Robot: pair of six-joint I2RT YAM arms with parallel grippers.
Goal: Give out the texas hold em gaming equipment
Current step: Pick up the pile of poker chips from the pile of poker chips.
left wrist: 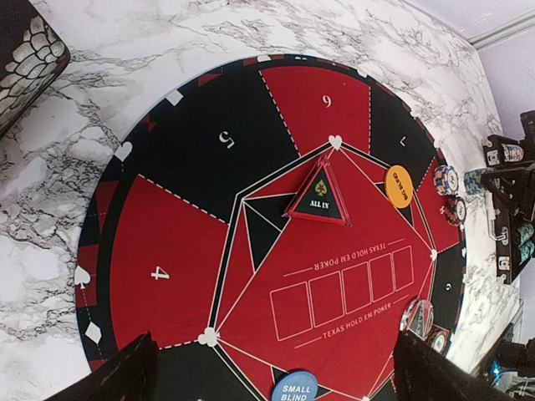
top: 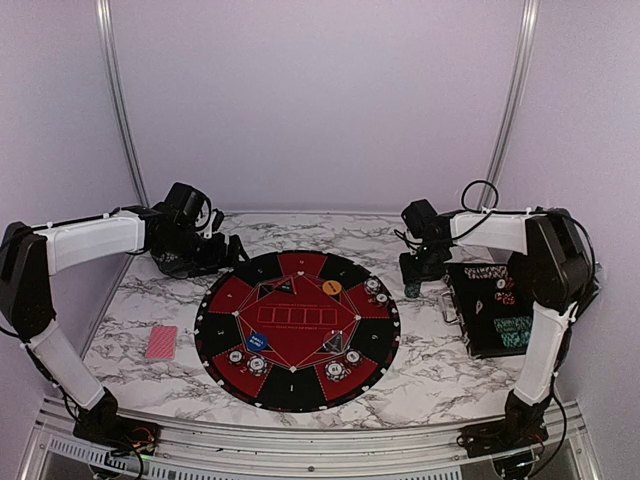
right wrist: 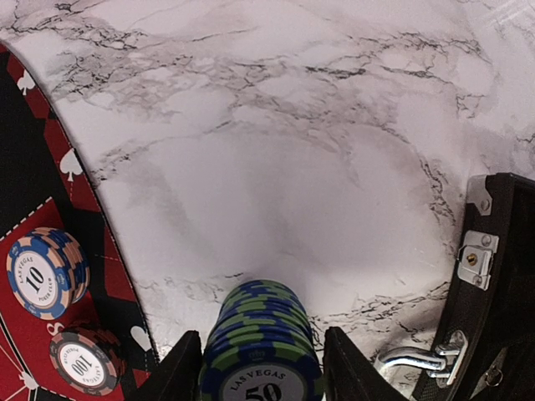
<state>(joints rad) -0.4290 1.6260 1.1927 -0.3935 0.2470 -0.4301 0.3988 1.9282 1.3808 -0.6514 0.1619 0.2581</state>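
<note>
A stack of green-and-blue poker chips (right wrist: pixel 261 322) stands on the marble just right of the mat. My right gripper (right wrist: pixel 262 363) is shut on it, a finger against each side. From above, that gripper (top: pixel 413 285) is between the mat's right rim and the case. White-and-blue chips (right wrist: pixel 46 272) and dark chips (right wrist: pixel 84 361) sit on the mat's edge. My left gripper (left wrist: pixel 276 361) hangs open above the mat with nothing between its fingers. Below it lie the blue small-blind marker (left wrist: pixel 294 388) and the orange disc (left wrist: pixel 399 185). Red-backed cards (top: pixel 160 342) lie on the table at left.
The round black-and-red mat (top: pixel 215 330) fills the table's middle, with an all-in triangle (left wrist: pixel 320 196) and more chip stacks (top: pixel 340 370) along its near rim. The open black case (top: pixel 478 345) with chips inside stands at right, its metal latch (right wrist: pixel 418 359) close to my right fingers.
</note>
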